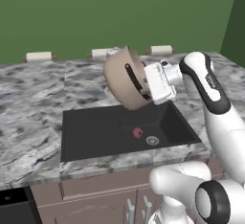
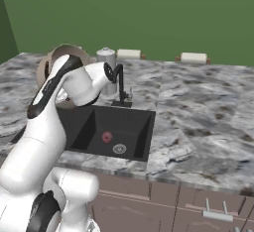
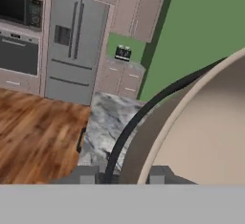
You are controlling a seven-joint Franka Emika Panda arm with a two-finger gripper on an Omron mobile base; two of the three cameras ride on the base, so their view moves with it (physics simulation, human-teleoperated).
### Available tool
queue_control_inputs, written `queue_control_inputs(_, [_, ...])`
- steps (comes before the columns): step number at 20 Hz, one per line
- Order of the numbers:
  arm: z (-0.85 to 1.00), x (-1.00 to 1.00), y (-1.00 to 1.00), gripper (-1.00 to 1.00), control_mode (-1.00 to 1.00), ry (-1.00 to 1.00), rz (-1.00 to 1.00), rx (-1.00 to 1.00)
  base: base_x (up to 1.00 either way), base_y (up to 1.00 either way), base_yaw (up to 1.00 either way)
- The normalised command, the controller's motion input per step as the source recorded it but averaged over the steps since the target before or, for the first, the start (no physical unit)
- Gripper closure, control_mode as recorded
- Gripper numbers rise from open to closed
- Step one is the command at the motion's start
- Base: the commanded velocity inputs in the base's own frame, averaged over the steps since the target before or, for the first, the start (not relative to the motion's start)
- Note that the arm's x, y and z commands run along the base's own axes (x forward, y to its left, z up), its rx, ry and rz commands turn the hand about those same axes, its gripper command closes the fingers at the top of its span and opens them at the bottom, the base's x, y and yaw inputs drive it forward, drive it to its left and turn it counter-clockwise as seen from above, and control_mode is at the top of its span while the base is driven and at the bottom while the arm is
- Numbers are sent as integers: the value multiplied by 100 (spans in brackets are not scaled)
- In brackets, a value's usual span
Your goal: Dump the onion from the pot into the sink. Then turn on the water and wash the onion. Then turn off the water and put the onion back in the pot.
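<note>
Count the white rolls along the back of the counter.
3. One roll at the far left, one partly behind the tilted pot, one to its right. Others could be hidden.

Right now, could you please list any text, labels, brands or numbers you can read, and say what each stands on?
Small dark clock display on the far counter: pale digits, too blurred to read.
Microwave: panel marks too small to read.
Pot, sink, faucet: no text.
</note>
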Motion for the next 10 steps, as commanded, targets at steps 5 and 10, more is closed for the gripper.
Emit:
queue_control_inputs(5, [45,-26,-17,100,-100,-10,-17,-25,0,0,0])
queue_control_inputs(10, [46,-27,-27,100,-100,-10,-18,-26,0,0,0])
